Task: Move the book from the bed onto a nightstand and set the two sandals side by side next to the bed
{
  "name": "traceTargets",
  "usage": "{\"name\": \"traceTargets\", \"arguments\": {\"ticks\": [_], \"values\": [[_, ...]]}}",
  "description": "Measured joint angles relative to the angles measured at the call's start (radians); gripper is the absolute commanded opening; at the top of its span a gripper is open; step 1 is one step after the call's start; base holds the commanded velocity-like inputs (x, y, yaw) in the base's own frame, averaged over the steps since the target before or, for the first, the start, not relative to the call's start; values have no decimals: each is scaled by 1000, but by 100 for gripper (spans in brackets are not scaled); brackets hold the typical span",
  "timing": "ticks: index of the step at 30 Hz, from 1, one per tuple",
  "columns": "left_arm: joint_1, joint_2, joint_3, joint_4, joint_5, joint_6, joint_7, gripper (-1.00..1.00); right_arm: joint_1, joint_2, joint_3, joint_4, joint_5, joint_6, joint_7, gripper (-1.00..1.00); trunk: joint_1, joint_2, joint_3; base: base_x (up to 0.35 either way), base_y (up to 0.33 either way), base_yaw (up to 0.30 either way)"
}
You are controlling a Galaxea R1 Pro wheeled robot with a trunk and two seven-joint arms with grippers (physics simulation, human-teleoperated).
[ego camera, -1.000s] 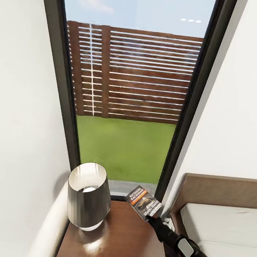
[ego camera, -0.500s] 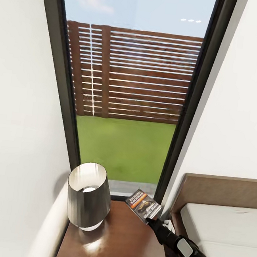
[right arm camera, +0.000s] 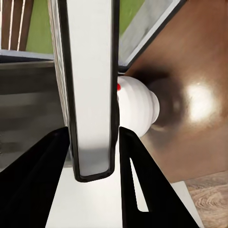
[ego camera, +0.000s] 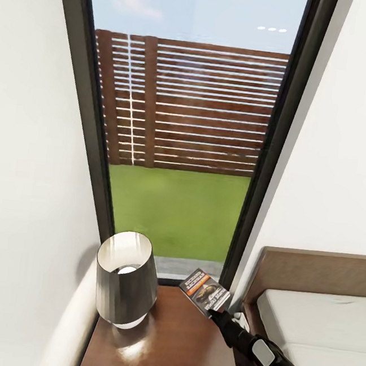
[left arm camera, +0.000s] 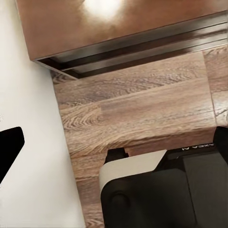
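My right gripper (ego camera: 217, 314) clamped on book (ego camera: 205, 291), held tilted over nightstand (ego camera: 181, 347) back corner, near lamp (ego camera: 126, 279), beside bed (ego camera: 308, 328). Placing step under way. Next: lower book flat onto wood, open jaws. Left gripper state: cannot tell.

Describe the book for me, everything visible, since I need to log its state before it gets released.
The book is a small thin paperback with a dark pictured cover, an orange band and white lettering. It is tilted, its cover facing up, over the back right corner of the nightstand, near the window frame. The right gripper is shut on its near edge. In the right wrist view it appears edge-on, white pages between dark covers, clamped between the black fingers. Whether it touches the nightstand is unclear.
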Motion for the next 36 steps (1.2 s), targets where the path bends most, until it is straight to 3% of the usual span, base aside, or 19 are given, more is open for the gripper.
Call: {"name": "traceTargets", "arguments": {"ticks": [17, 26, 33, 36], "values": [[1, 4, 2, 1, 1, 1, 1, 100, 0, 3, 2, -1, 2, -4, 3, -100, 0, 0, 0, 0, 0, 0], [1, 4, 4, 2, 1, 1, 2, 100, 0, 5, 11, -1, 2, -4, 2, -100, 35, -63, -28, 0, 0, 0], [1, 4, 6, 3, 10, 2, 3, 100, 0, 7, 15, 1, 3, -3, -3, -100, 35, -63, -28, 0, 0, 0], [1, 4, 6, 3, 12, 2, 3, 100, 0, 8, 15, 2, 4, -3, -7, -100, 46, -84, -38, 0, 0, 0]]}}
